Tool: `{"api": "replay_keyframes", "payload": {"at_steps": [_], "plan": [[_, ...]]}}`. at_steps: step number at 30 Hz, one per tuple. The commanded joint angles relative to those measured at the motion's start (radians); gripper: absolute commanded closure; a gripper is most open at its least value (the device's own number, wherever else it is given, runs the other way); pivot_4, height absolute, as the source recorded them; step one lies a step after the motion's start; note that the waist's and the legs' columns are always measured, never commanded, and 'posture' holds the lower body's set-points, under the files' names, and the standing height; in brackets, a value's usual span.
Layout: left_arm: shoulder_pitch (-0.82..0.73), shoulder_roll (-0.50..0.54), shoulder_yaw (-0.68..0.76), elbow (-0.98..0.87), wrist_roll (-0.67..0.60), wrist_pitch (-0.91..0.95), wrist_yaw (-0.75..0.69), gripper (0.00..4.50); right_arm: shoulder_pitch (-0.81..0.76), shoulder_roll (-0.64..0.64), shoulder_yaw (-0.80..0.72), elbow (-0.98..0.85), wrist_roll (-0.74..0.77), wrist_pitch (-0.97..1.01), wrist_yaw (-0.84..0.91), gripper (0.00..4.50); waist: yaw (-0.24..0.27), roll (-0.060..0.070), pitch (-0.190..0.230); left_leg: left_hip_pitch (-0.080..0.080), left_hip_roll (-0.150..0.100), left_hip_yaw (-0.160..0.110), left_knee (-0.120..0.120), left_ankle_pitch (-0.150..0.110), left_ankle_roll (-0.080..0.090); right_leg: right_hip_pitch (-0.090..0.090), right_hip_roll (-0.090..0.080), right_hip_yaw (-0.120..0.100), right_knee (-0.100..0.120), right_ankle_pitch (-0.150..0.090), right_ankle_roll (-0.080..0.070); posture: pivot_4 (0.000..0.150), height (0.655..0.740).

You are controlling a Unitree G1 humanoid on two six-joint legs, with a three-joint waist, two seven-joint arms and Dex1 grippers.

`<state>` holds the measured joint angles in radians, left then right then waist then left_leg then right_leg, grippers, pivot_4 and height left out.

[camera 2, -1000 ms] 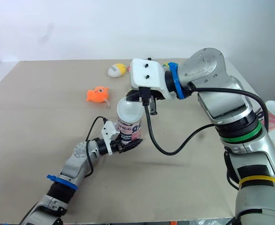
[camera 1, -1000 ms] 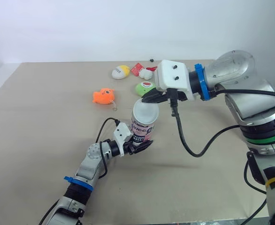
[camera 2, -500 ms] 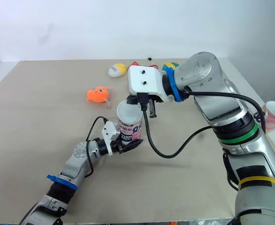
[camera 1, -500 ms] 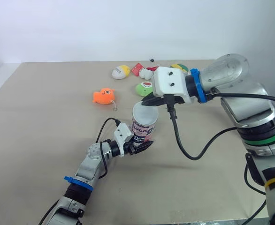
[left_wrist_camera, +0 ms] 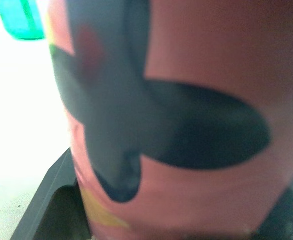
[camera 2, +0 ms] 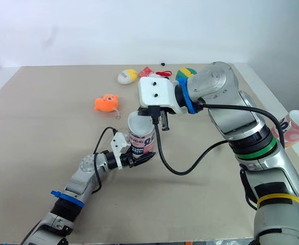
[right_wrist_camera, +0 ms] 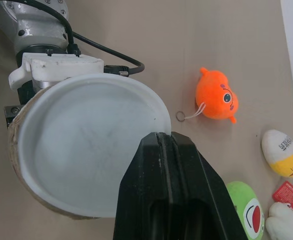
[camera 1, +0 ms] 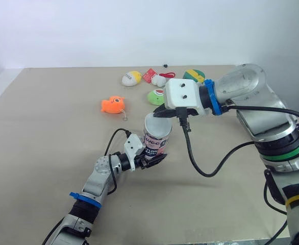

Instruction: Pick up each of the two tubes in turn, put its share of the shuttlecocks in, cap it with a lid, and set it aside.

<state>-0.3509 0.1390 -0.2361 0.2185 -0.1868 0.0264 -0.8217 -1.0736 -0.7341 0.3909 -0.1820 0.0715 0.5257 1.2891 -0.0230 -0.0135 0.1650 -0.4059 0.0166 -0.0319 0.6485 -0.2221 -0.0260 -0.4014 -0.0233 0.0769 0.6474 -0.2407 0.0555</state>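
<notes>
Right wrist view: right claw (right_wrist_camera: pixel 160 136) pinches lid (right_wrist_camera: pixel 86 145) atop tube (camera 1: pixel 155 139).

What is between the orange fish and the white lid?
A ring on a string from the orange fish lies on the table, short of the lid; the right wrist view shows it.

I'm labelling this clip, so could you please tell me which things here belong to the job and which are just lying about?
Job: tube in left gripper; white lid pinched by right gripper; second tube.
Lying about: orange fish toy, yellow-white egg toy, green toy, red packet.
</notes>
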Motion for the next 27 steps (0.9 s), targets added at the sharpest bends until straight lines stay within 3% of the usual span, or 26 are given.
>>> {"api": "replay_keyframes", "payload": {"at_steps": [1, 12, 27], "plan": [[0.038, 0.020, -0.024, 0.057, 0.026, 0.061, 0.002, 1.38, 0.015, 0.003, 0.032, -0.029, 0.007, -0.002, 0.047, 4.46, 0.000, 0.000, 0.000, 0.000, 0.000, 0.000, 0.000, 0.000, 0.000, 0.000, 0.000, 0.000, 0.000, 0.000, 0.000, 0.150, 0.7400], [0.035, 0.017, -0.025, 0.063, 0.027, 0.059, 0.001, 1.38, -0.089, 0.038, -0.060, 0.004, 0.040, -0.017, 0.027, 4.46, -0.001, 0.000, 0.000, 0.000, 0.001, 0.000, 0.000, 0.000, 0.000, -0.001, 0.000, 0.000, 0.000, 0.000, 0.000, 0.150, 0.7400], [0.048, 0.014, -0.025, 0.052, 0.023, 0.066, 0.007, 1.38, -0.096, 0.009, -0.058, -0.008, 0.048, 0.002, 0.048, 4.46, -0.001, 0.000, 0.000, 0.000, 0.001, 0.001, 0.000, 0.000, 0.000, -0.001, 0.000, 0.000, 0.000, 0.000, 0.000, 0.150, 0.7400]]}}
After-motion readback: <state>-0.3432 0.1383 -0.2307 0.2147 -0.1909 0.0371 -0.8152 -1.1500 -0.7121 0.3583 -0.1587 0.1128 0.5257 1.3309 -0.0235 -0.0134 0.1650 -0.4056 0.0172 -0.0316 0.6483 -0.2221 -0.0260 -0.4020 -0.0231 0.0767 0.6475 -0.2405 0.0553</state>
